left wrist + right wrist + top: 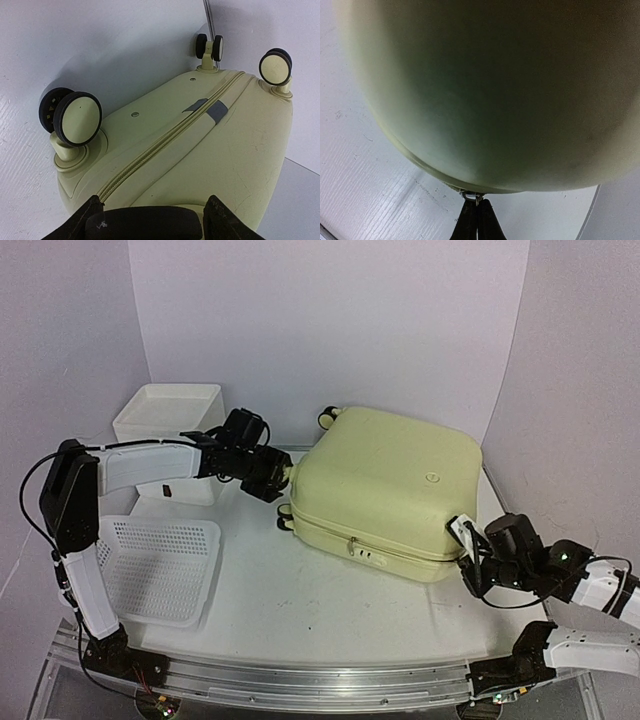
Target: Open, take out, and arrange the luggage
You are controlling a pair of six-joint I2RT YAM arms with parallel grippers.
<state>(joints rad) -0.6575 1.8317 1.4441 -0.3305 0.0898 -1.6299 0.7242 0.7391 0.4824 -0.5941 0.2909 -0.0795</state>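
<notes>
The luggage (385, 490), a pale yellow hard-shell suitcase, lies flat and partly unzipped on the table. My left gripper (272, 483) is at its wheeled end. In the left wrist view its jaws (154, 204) stand open around a black rounded wheel tyre (145, 225); the left finger (92, 212) touches it, and a sliver shows before the right finger (220, 220). Other wheels (75, 119) and the zipper line (165, 140) show beyond. My right gripper (464, 538) is at the front right corner, shut on the metal zipper pull (472, 195).
A white plastic box (168, 412) stands at the back left, behind the left arm. A white perforated basket (160, 565) lies at the front left. Walls close in the back and both sides; the table's front edge (300, 655) runs just ahead of the arm bases.
</notes>
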